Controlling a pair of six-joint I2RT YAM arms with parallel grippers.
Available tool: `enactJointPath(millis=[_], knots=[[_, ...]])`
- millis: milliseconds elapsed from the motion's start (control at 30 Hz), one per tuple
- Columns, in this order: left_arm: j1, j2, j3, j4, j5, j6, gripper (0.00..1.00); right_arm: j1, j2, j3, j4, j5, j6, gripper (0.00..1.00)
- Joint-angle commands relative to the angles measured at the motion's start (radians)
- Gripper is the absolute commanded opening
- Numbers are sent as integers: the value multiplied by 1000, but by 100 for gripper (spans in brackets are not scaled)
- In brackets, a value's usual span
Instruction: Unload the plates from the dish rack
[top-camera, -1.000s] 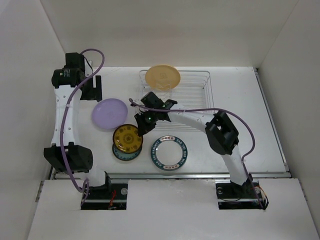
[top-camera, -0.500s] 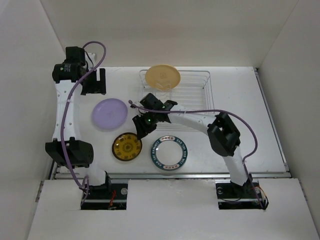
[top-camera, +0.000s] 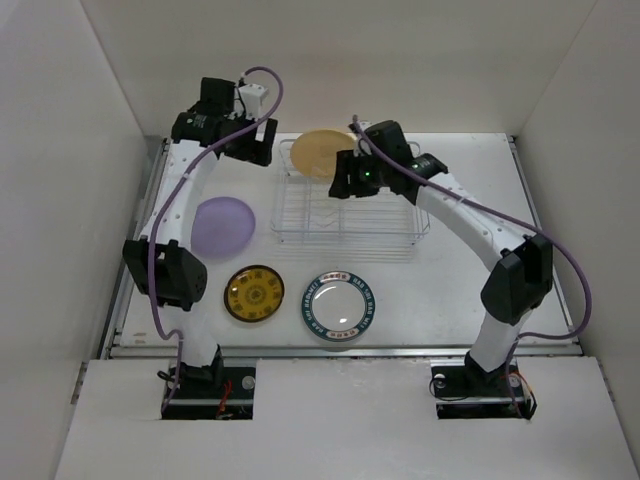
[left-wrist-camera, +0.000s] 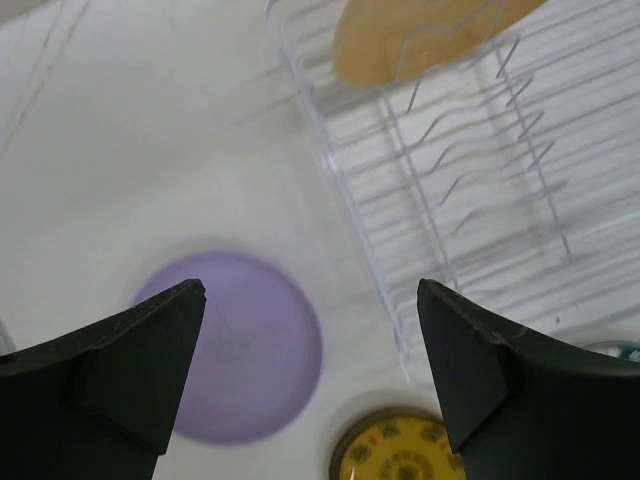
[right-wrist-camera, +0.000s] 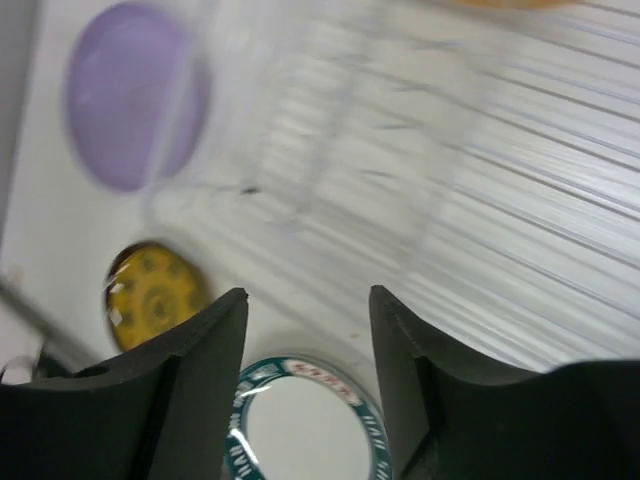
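I've swung both back to the dish rack (top-camera: 350, 228) — left gripper (left-wrist-camera: 311, 300) and right gripper (right-wrist-camera: 306, 310) open, empty — just the tan plate (top-camera: 322, 152) between them left.

Robot test cell in a lab: plain white panels (top-camera: 70, 180) closing in a white table (top-camera: 430, 290) on the left, right and far sides. Bolted at the near edge, left arm (top-camera: 170, 215) and right arm (top-camera: 470, 215) trailing purple cable (top-camera: 587, 300), with a wire dish rack (top-camera: 350, 240) set out on the far half.
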Motion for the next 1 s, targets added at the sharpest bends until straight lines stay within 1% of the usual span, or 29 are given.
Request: enactJointPath(millis=[0, 33, 67, 100, 133, 167, 233, 300, 333, 400, 500, 533, 600, 633, 667, 700, 767, 800, 867, 967], knots=[[-42, 50, 29, 267, 22, 59, 85, -92, -33, -18, -66, 199, 122, 57], [-55, 65, 16, 317, 33, 50, 85, -145, -33, -18, -79, 259, 139, 60], [-56, 81, -10, 373, 48, 24, 85, -170, -58, -18, -90, 281, 150, 60], [-56, 113, -30, 436, 66, 7, 85, -195, -58, -18, -90, 304, 159, 66], [-56, 133, -46, 558, 104, -13, 85, -218, -73, -18, -90, 324, 168, 66], [-56, 156, -46, 605, 114, -34, 86, -256, -73, -18, -90, 362, 168, 69], [-80, 239, -3, 658, 123, -48, 88, -291, -73, -18, -112, 403, 168, 69], [-92, 288, 55, 668, 123, -18, 89, -330, -73, -18, -125, 460, 168, 71], [-103, 329, 66, 679, 123, -1, 89, -342, -73, -30, -126, 469, 168, 71], [-103, 363, 80, 728, 88, 27, 89, -361, -73, -57, -126, 488, 168, 71], [-112, 429, 123, 756, 59, 50, 84, -384, -73, -83, -115, 477, 168, 71], [-112, 450, 134, 756, 59, 59, 76, -384, -73, -93, -104, 467, 168, 71], [-112, 460, 134, 776, 59, 59, 63, -384, -73, -93, -94, 466, 159, 71], [-112, 460, 134, 776, 59, 59, 54, -384, -64, -93, -93, 456, 159, 71], [-112, 460, 123, 776, 68, 59, 37, -384, -64, -93, -93, 456, 159, 71], [-112, 446, 112, 776, 83, 59, 30, -384, -55, -93, -93, 456, 150, 71], [-112, 421, 64, 776, 94, 59, 20, -384, -55, -93, -93, 456, 150, 71], [-112, 391, 45, 776, 94, 50, 10, -384, -55, -93, -93, 456, 150, 71], [-112, 359, 17, 776, 82, 39, 0, -384, -44, -93, -93, 447, 150, 71], [-112, 317, 26, 719, 73, 30, 0, -384, -44, -93, -93, 424, 150, 71]])
